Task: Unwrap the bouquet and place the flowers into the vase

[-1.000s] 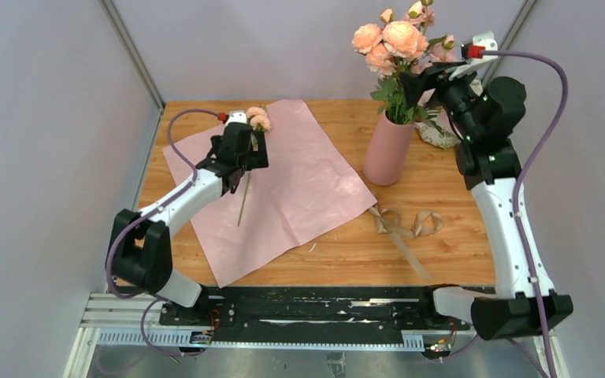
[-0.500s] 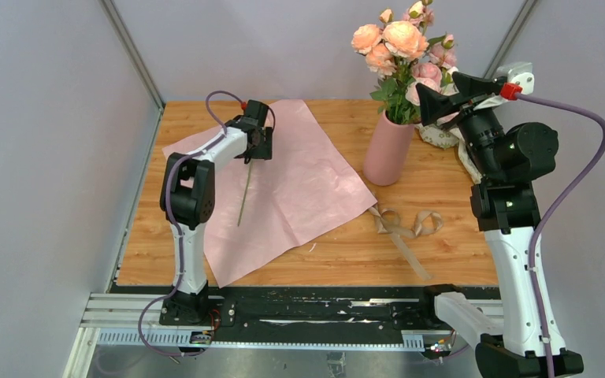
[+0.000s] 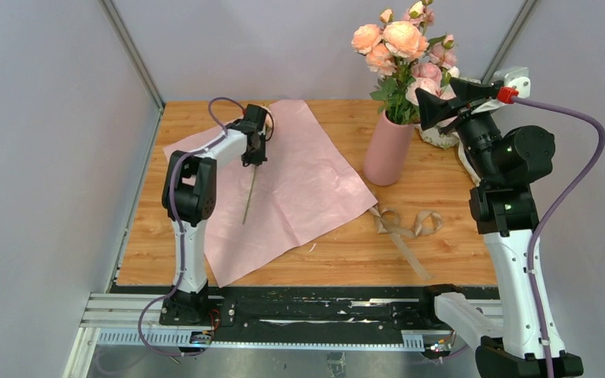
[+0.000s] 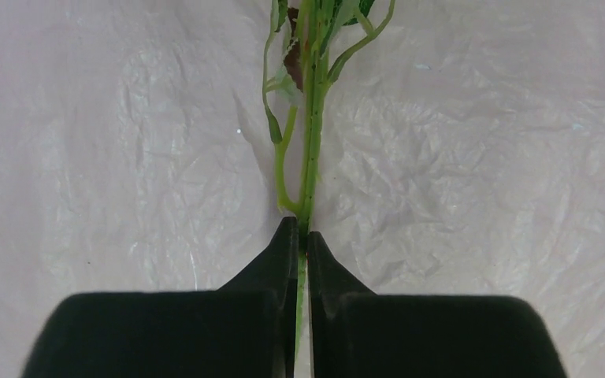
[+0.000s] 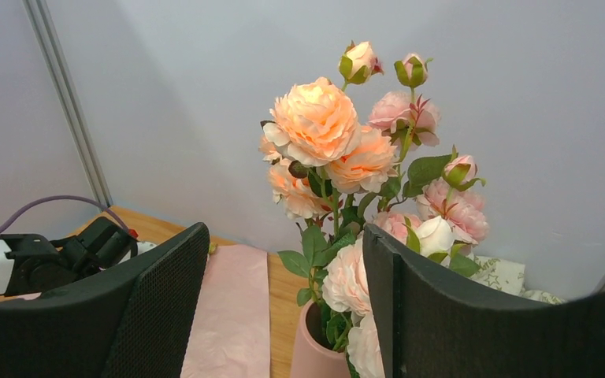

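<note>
- Grey booth walls enclosed a wooden surface [image 3: 347,252]. A flattened sheet of pink paper [image 3: 307,189] covered its left half.
- Left tool [image 3: 254,153] stood over the far part of the sheet. In the wrist view its jaws were pinched nearly together on a loose stem [image 4: 313,142], with only the thin green stalk between them.
- The loose stem lay along the paper, its cut end pointing toward the near edge. The bloom end was mostly hidden behind the arm.
- Handling judgement: the stem looked very light, thin and springy, with small side shoots just beyond the grip. A hold on the bare stalk below those shoots seemed sound. A hold nearer the bloom would risk crushing petals. The stalk could pivot in the jaws when lifted, so the bloom may droop.
- Tan ribbon [image 3: 406,224] lay loose on the bare wood, right of the paper.
- Vase [image 3: 387,150] stood upright at the far right of centre, just off the paper's corner. It looked tall and narrow, so a sideways push could tip it.
- Flowers [image 3: 398,43] stood in the vase, crowding its mouth, so little room remained for another stem.
- Right tool [image 5: 286,236] was raised beside the blooms, jaws wide apart and holding nothing.
- Crumpled patterned paper [image 3: 441,138] sat behind the vase, partly hidden by the right arm.
</note>
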Robot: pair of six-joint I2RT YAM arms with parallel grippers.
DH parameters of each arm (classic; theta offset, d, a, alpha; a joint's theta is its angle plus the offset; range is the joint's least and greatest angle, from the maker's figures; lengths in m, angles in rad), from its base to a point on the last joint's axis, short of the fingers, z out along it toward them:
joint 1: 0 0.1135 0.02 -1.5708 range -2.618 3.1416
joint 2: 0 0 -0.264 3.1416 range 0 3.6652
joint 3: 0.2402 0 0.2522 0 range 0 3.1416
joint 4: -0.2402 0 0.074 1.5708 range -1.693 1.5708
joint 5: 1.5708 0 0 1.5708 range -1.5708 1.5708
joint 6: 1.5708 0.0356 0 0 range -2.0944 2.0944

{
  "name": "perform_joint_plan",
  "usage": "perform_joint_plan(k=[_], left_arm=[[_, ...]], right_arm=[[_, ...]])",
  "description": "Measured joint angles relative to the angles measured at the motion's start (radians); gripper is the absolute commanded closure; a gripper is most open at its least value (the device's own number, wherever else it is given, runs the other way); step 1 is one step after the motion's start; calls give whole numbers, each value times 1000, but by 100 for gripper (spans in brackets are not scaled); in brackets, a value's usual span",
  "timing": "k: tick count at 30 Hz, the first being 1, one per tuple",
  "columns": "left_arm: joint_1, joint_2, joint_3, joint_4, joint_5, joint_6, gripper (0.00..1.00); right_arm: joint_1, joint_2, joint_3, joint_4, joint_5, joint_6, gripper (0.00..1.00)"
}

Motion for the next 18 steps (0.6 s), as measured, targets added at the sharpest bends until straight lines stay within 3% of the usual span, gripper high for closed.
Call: perform_joint_plan(k=[4,11,15,18], left_arm=[[2,-98,-125,86,78,13,100],[-21,-455,-305,236,208,17,100],[-109,-661,-393,381,238,34,100],[-206,-768,-432,461,257,45,100]], right_arm=[[0,-7,0,0,-7,1,26],[0,-13,0,1,-68,29,28],[34,0,0,0,-93,53,28],[140,35,3,-7,-80,47,28]])
